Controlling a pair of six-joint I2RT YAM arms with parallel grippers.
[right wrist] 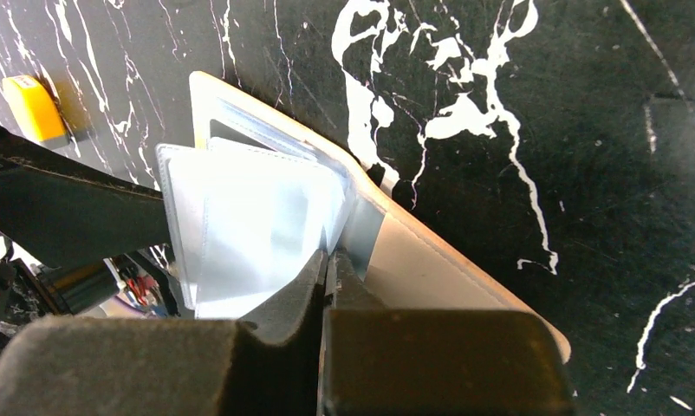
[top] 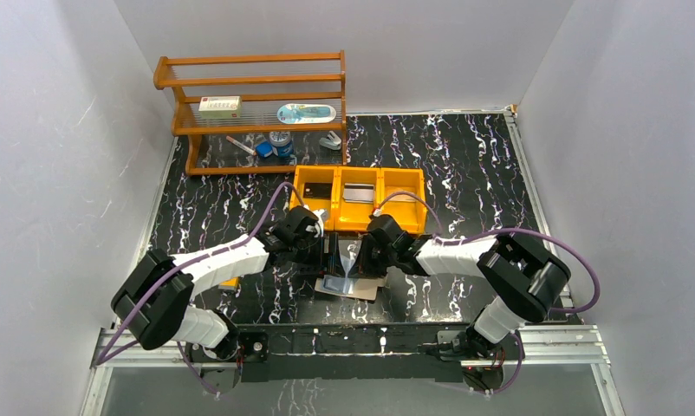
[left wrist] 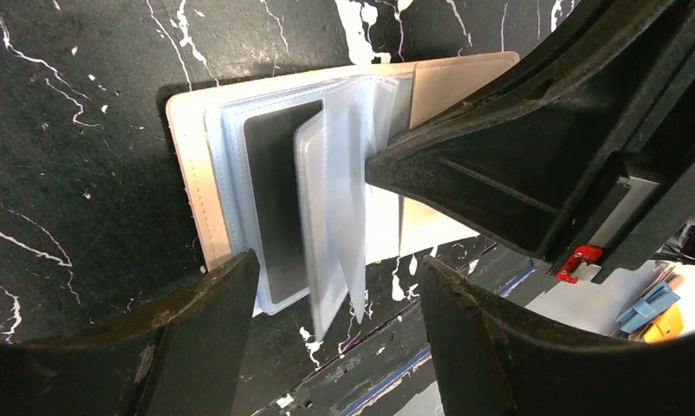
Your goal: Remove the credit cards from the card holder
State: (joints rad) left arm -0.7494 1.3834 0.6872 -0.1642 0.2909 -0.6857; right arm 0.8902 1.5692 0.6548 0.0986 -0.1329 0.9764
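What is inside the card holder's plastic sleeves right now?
One grey card shows in the flat bottom sleeve. The fanned-up sleeves look clear, but the right tool covers their far edges, so more may hide.

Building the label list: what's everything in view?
card holder: one, tan, clear sleeves, open on table between grippers
credit cards: dark one and grey one in tray; another grey one in a sleeve
tray: one, orange, three compartments, behind holder
rack: one, wooden, back left
box: one, cream, rack shelf
oval pack: one, bluish, rack shelf
jar: one, blue, under rack
pen: one, pale, beside jar
white item: one, right of jar
yellow block: one, table, by left arm
table: one, black, white-veined
left gripper: open, straddling holder's edge
right gripper: shut, tips at sleeves
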